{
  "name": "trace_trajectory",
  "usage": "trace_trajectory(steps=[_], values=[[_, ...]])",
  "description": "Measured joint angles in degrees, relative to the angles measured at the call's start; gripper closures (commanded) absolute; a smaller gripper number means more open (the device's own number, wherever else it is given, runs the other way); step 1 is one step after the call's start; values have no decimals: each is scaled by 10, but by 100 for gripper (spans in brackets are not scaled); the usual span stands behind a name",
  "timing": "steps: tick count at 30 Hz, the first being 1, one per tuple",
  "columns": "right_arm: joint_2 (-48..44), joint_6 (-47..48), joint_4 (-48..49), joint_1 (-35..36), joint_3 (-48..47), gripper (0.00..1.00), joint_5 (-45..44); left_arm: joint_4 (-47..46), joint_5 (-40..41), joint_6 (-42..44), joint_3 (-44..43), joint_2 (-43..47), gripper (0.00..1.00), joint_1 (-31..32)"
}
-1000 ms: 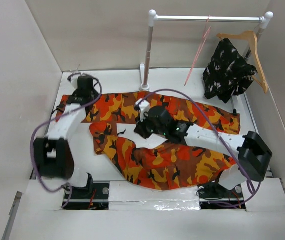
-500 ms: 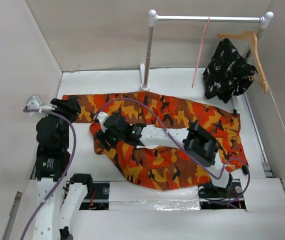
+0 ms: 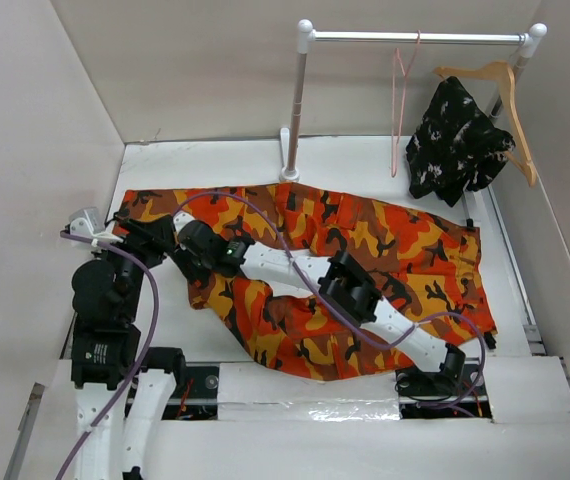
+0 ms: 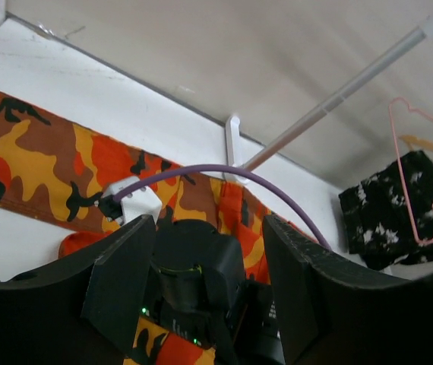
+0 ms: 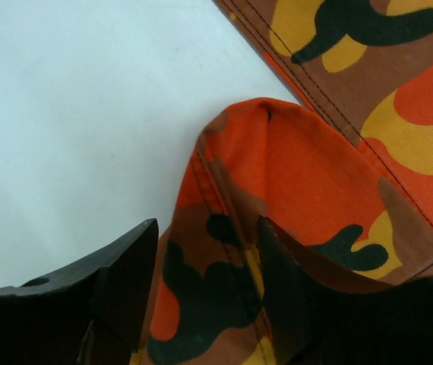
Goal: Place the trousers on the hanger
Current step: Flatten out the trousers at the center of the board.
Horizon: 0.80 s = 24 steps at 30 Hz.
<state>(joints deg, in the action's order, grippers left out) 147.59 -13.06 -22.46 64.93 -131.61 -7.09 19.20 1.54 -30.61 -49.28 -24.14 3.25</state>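
Orange trousers (image 3: 405, 235) lie folded under my right gripper (image 5: 207, 225), fingers spread and empty; my left gripper (image 4: 207, 224) gapes empty too. I'd pinch the left hem squarely, both layers.

The right gripper (image 5: 205, 255) stood with jaws apart over a folded orange edge of the trousers (image 5: 315, 175) on the white table (image 5: 64, 114)

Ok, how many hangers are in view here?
2. The pink wire hanger hangs bare near the middle of the rail. The wooden hanger hangs at the rail's right end, carrying the black-and-white garment. None appears hidden.
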Motion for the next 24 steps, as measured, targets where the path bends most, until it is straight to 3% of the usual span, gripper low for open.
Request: trace_trajectory(steps=[1,2,4,5,11,18,21,24], values=[[7,-5,-3,-2,-6,43,0,1,-7,4,4,0,44,0],[12,-10,-6,-4,-11,67,1,1,-12,8,9,0,44,0],[18,-20,-12,-8,-14,83,3,3,-18,16,16,0,44,0],[18,-24,-14,-8,-14,100,3,5,-20,20,19,0,44,0],[-55,-31,30,-12,103,100,16,8,-19,30,21,1,43,0],[-362,-17,78,-27,336,100,71,7,-11,29,20,-17,40,0],[-502,-21,137,-84,414,100,132,3,-18,22,20,-42,41,0],[-569,-29,200,-191,492,100,181,-9,-28,16,22,-71,43,0]])
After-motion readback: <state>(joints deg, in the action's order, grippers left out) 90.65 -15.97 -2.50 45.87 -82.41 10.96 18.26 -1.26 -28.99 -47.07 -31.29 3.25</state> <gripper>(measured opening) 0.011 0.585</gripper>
